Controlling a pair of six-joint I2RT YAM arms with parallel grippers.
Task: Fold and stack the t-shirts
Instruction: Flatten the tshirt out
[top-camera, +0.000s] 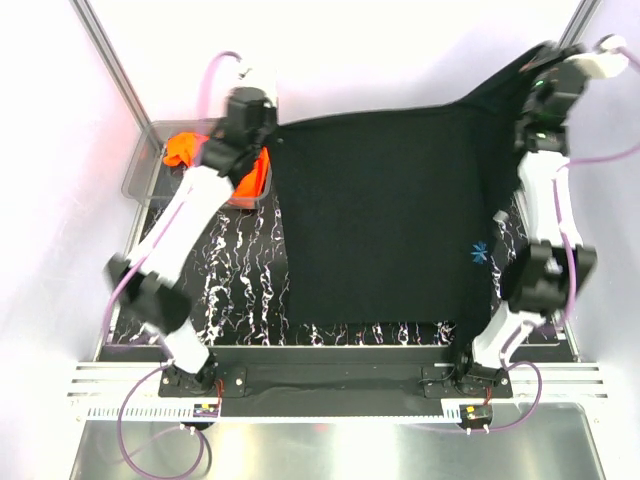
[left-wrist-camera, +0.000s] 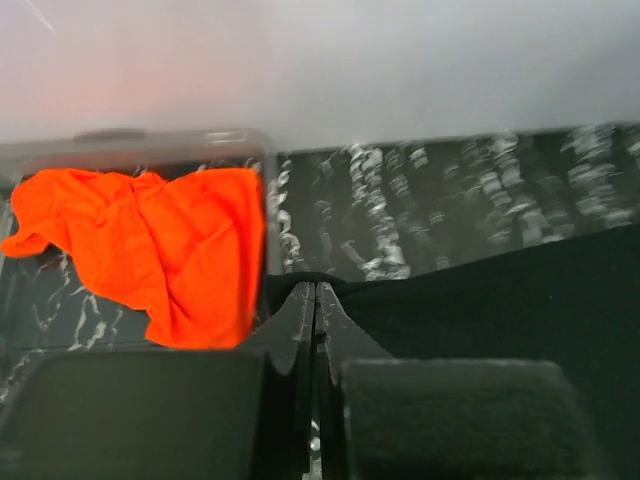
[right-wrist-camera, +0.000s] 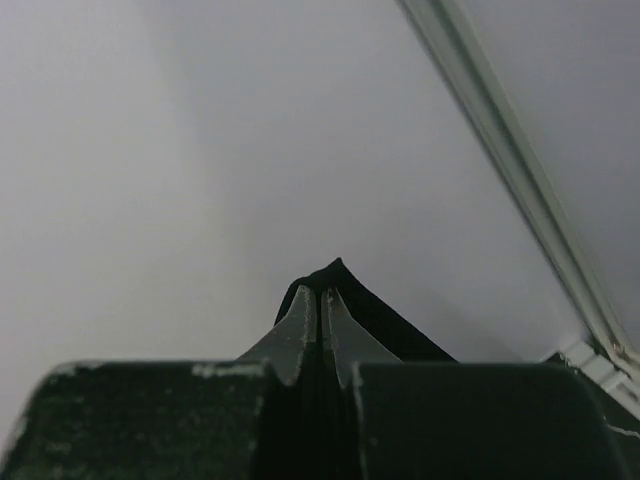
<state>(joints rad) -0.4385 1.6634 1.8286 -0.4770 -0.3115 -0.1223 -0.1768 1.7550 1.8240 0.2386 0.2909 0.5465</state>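
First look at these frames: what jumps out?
A big black t-shirt is spread across the middle of the table. Its far corners are pinched by the shut left gripper and right gripper, and the right corner looks raised. The bright orange t-shirt lies crumpled in the clear plastic bin at the far left.

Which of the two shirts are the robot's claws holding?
The black t-shirt, pinched by the left gripper and the right gripper; the orange t-shirt lies crumpled in the clear bin.

The black t-shirt (top-camera: 380, 220) is matt, soft cloth; the orange t-shirt (left-wrist-camera: 150, 250) is crumpled cloth. Clear, smooth plastic bin (top-camera: 143, 168); marble-veined surface (top-camera: 240, 270).
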